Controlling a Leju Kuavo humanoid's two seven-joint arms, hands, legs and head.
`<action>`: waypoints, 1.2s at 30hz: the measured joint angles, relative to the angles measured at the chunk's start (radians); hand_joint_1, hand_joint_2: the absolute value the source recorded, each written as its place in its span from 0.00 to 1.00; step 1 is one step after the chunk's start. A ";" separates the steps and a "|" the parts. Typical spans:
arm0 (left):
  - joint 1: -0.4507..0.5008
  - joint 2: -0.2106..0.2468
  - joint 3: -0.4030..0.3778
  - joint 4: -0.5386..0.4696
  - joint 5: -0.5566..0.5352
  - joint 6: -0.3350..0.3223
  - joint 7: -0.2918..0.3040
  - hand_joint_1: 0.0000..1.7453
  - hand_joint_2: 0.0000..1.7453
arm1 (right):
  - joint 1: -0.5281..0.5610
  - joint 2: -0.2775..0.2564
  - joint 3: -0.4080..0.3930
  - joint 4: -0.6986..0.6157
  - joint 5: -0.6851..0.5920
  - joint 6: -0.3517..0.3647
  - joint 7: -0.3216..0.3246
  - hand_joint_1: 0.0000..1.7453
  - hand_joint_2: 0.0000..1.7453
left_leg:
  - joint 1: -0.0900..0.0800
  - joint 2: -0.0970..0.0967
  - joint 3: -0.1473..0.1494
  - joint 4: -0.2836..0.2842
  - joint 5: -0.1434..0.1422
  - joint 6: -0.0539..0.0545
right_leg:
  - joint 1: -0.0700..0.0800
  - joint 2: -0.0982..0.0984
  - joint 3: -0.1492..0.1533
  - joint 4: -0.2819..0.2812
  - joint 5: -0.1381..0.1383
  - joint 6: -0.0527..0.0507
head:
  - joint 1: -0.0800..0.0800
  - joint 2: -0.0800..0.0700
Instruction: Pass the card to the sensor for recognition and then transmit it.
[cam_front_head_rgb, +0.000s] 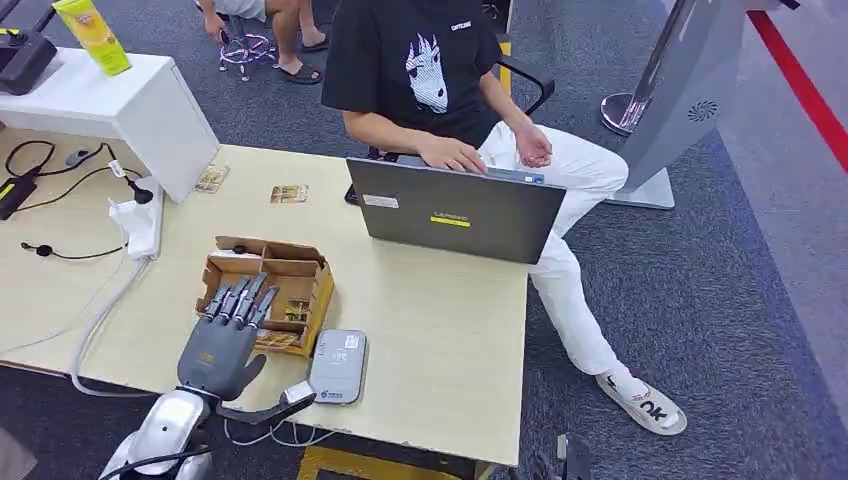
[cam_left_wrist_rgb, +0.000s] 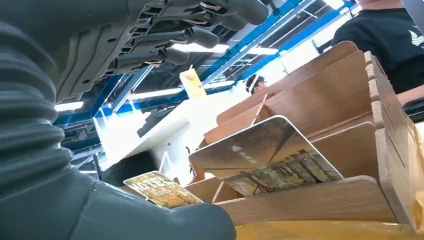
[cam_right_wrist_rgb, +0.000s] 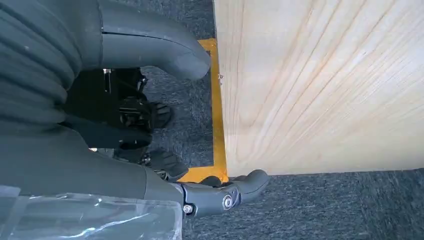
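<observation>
**Left robot hand outstretched, right robot hand hanging low**

Left arm (cam_front_head_rgb: 160, 430) reaching forward from below in the head view, silver forearm ending in a dark grey palm. Left robot hand (cam_front_head_rgb: 222, 340) held flat, palm down, fingers (cam_front_head_rgb: 245, 296) straight, slightly apart and pointing away from the body, thumb (cam_front_head_rgb: 262, 410) stuck out sideways toward the right. Nothing gripped. Seen from the left wrist, same fingers (cam_left_wrist_rgb: 200, 36) stretched out and parted, thumb (cam_left_wrist_rgb: 165, 220) lying apart from them.

Right robot hand (cam_right_wrist_rgb: 150, 115) hanging beside the desk edge, seen from the right wrist: thumb (cam_right_wrist_rgb: 160, 50) thick and extended, a dark finger (cam_right_wrist_rgb: 235, 190) loosely bent, nothing held
</observation>
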 joint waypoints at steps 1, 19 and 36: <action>0.000 0.000 0.000 0.000 0.000 0.000 0.000 0.00 1.00 | 0.000 0.000 0.000 0.000 0.000 0.000 0.000 0.00 1.00 | 0.000 0.000 0.000 0.000 0.000 0.000 | 0.000 0.000 0.000 0.000 0.000 0.000 | 0.000 0.000; 0.010 -0.006 0.000 0.000 0.023 -0.055 -0.007 1.00 1.00 | 0.000 0.000 0.000 0.000 0.001 0.000 0.000 0.00 1.00 | 0.000 0.000 0.000 0.000 0.000 0.000 | 0.000 0.000 0.000 0.000 0.000 0.000 | 0.000 0.000; 0.014 -0.009 0.001 -0.003 0.024 -0.023 0.012 1.00 1.00 | 0.000 0.000 0.000 0.005 0.000 0.000 -0.016 0.00 1.00 | 0.000 0.000 0.000 0.000 0.000 0.000 | 0.000 0.000 0.000 0.000 0.000 0.000 | 0.000 0.000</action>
